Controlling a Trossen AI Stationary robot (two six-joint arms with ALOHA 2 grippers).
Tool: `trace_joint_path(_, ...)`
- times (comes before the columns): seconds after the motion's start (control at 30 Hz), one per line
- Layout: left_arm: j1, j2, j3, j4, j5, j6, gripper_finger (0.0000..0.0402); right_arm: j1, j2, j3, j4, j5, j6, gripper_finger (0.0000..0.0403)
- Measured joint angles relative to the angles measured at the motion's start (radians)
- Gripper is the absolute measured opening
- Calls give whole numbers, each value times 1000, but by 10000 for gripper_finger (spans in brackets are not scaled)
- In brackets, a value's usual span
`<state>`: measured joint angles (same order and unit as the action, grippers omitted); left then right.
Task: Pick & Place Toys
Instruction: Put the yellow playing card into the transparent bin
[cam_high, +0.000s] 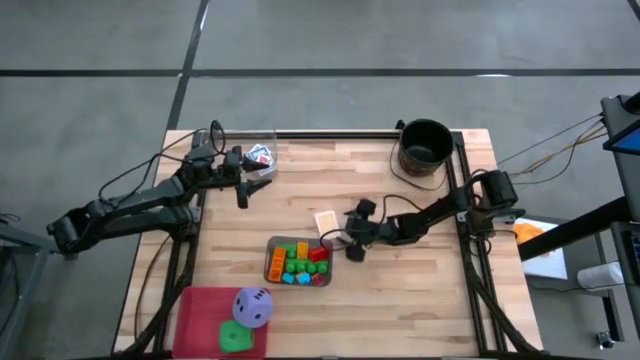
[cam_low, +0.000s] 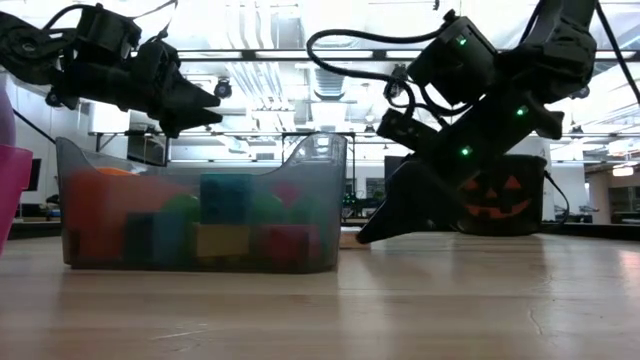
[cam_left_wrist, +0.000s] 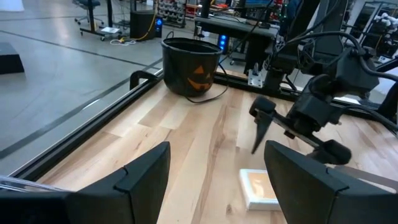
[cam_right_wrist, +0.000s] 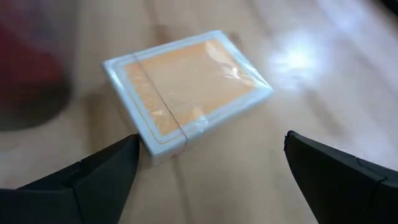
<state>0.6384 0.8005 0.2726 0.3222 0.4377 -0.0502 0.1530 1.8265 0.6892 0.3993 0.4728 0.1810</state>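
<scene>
While the left gripper (cam_high: 243, 192) hangs above the counter (cam_high: 420, 300) near its far left edge, its fingers stand partly apart and hold nothing. Just beside it, at the far edge, a clear container (cam_high: 261, 156) with a card of red and blue print sits close to the black rail (cam_high: 330, 133) that runs along that side. At the near left corner a pink tray (cam_high: 195, 320) carries a green die (cam_high: 235, 338) and a purple die (cam_high: 252, 307) with black dots; the tray reaches the counter's near edge. Bare wood lies open between the left gripper and the pink tray.

Near the middle a grey tray (cam_high: 272, 262) holds the small blocks (cam_high: 300, 264), packed tight: orange, green, yellow, red and blue. Just beyond its far right corner lies a pack of cards (cam_right_wrist: 186, 90), orange-backed with a white border, flat on the wood in clear wrap, apart from the tray. The right gripper (cam_high: 345, 243) is low over the counter just beside the pack, jaws wide, one finger on either side of the pack's near end in the wrist view, not touching it. Farther right the counter is open wood up to the black bucket (cam_high: 425, 147) with a pumpkin face at the far right corner.
</scene>
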Motion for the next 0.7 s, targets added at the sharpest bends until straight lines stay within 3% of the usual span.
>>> trace_joint_path(0.23,0,0,0,0,-4,0,265,-31,1,33,-65,152,2,395)
trace_joint_path(0.47,0,0,-1,1,-19,0,265,-134,1,82,-132,294,7,395)
trace_joint_path(0.57,0,0,-1,1,-19,0,265,-171,1,91,-142,261,3,395)
trace_joint_path(0.7,0,0,-1,1,-19,5,265,-177,1,99,-140,120,-23,395)
